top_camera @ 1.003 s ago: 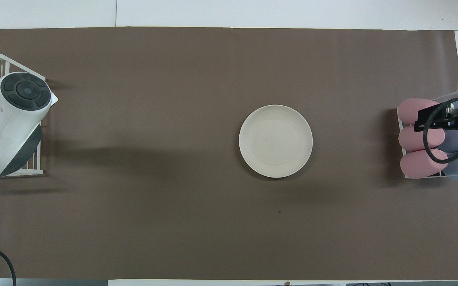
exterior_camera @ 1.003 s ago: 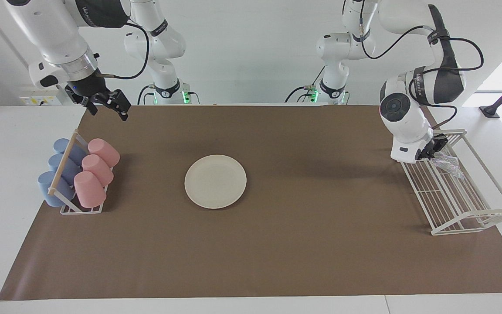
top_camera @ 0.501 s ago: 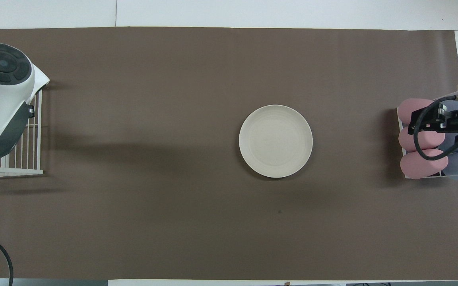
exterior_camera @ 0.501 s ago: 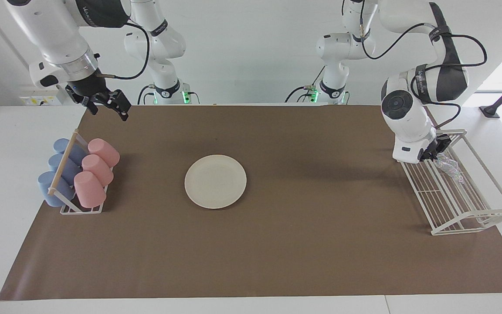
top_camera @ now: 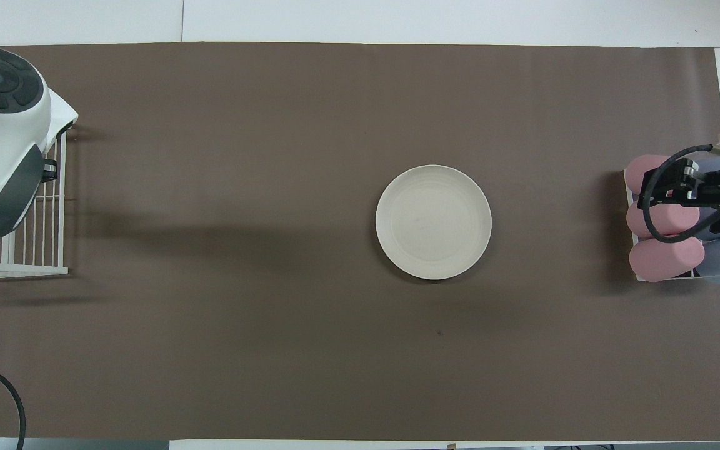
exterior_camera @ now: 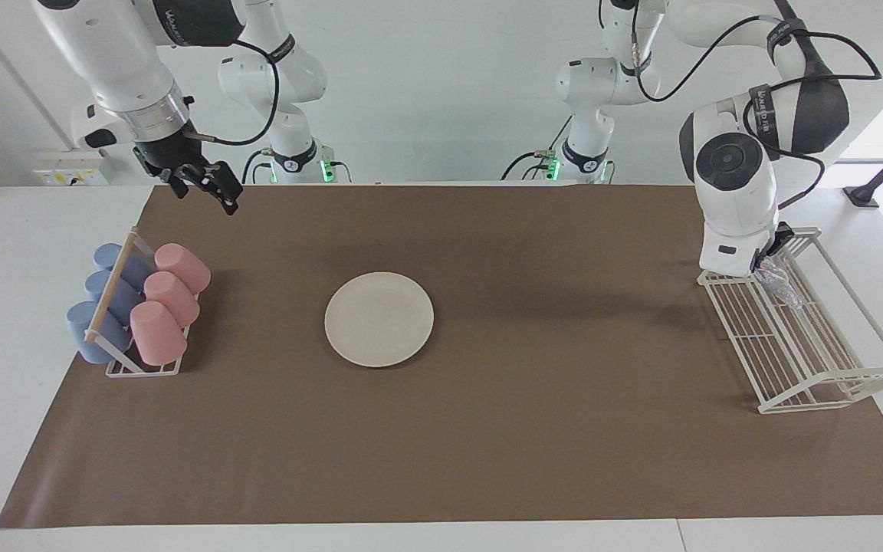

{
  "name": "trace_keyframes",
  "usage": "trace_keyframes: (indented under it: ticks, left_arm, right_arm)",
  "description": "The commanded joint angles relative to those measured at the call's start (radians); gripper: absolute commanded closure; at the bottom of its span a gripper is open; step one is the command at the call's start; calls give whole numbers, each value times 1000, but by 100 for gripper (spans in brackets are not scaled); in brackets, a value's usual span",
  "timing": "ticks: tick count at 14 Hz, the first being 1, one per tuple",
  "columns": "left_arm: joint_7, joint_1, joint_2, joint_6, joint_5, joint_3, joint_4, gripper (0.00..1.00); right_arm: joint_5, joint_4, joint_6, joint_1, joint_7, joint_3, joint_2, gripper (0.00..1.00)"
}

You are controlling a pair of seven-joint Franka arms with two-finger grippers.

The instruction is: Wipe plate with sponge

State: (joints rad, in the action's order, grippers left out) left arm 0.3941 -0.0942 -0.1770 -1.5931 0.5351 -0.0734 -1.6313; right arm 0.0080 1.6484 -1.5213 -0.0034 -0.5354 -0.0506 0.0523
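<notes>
The cream-white plate (exterior_camera: 379, 319) lies flat on the brown mat near the middle of the table; it also shows in the overhead view (top_camera: 433, 222). The small silvery sponge (exterior_camera: 780, 277) hangs at my left gripper (exterior_camera: 768, 259), just above the end of the white wire rack (exterior_camera: 802, 345) nearest the robots, at the left arm's end of the table. The left gripper is shut on the sponge. In the overhead view the arm's housing hides both. My right gripper (exterior_camera: 208, 192) is open and empty in the air over the mat's edge, near the cup rack.
A cup rack (exterior_camera: 135, 307) with several pink and blue cups lying in it stands at the right arm's end of the table. The brown mat (exterior_camera: 487, 429) covers most of the table. The wire rack also shows in the overhead view (top_camera: 41, 237).
My left gripper has risen from the wire rack and the sponge has come up with it. My right gripper has drifted slightly toward the middle of the table.
</notes>
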Motion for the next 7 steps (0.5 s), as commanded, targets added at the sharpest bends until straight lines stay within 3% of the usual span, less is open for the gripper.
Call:
trace_keyframes:
  ticks: [1,7]
  left_arm:
    - [-12,-9,-27,59,-64,7,59,100]
    - [40,-24,-41,121,-301,9,143,100]
  right_arm:
    - [10,-2,3,-3,-60,-17,11,0]
    - [12,5,26,-3,-86,-43,18,0]
